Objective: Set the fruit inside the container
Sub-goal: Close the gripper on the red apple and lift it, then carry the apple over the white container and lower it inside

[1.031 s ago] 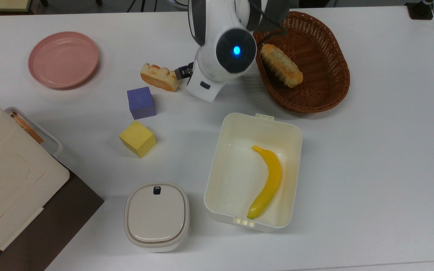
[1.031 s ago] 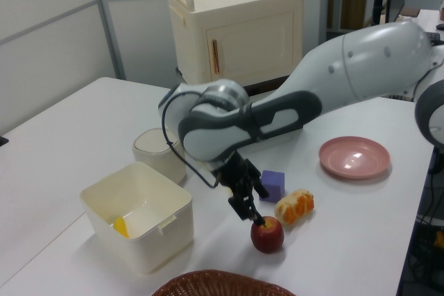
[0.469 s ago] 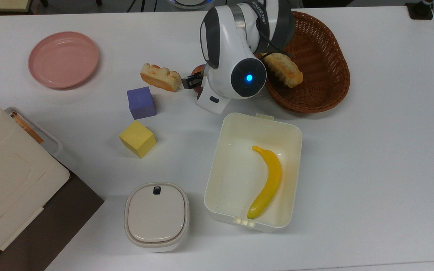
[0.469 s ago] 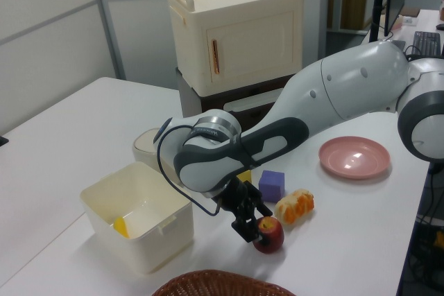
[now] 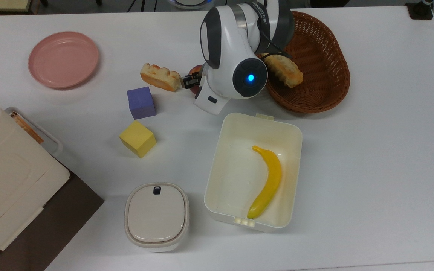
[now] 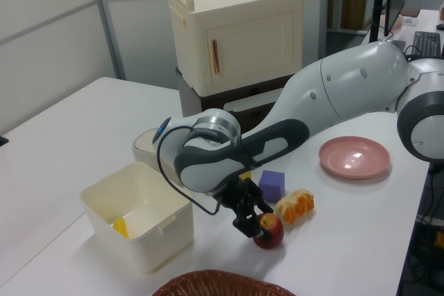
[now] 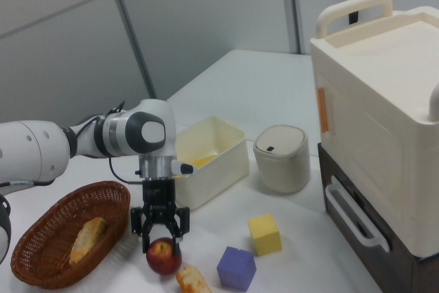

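My gripper (image 7: 163,238) straddles the upright fruit (image 7: 164,256) with fingers closed on it, already clamped; I see no long axis, it being round

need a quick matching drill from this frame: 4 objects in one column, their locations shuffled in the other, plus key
Things:
1. banana
2. fruit
3. bread piece
4. yellow cube

Places:
A. in the wicker basket
B. on the table, between the fingers of the gripper
C. inside the container
D. on the table beside the purple cube

Pairs: 1-C, 2-B, 3-A, 4-D
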You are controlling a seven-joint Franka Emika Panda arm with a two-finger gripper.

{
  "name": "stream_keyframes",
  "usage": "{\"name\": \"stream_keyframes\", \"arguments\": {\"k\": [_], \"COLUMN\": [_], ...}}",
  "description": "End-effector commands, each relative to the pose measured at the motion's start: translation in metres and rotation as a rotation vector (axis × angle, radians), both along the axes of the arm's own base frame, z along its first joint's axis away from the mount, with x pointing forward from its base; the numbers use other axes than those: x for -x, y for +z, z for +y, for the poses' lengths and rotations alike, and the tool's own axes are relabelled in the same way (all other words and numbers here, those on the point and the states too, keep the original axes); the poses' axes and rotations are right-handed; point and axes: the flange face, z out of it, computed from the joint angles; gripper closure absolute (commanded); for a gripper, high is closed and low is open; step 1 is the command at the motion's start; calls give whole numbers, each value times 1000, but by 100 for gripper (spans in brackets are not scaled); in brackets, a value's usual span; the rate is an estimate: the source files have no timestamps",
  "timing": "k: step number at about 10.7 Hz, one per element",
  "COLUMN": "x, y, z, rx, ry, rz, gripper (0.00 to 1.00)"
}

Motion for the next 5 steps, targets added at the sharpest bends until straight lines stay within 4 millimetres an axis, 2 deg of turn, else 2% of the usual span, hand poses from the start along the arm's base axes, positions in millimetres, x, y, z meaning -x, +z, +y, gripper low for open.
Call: {"name": "stream_keyframes", "arguments": {"k": [1, 3, 4, 5], "x": [-10, -20, -26, -32], "y": [77, 122, 138, 158], "z": [2, -4, -4, 2], "rx": [-9, -92, -101, -115], "ry": [-32, -119, -150, -178], "rz": [-111, -203, -249, -310], "gripper": [95, 95, 95, 95]}}
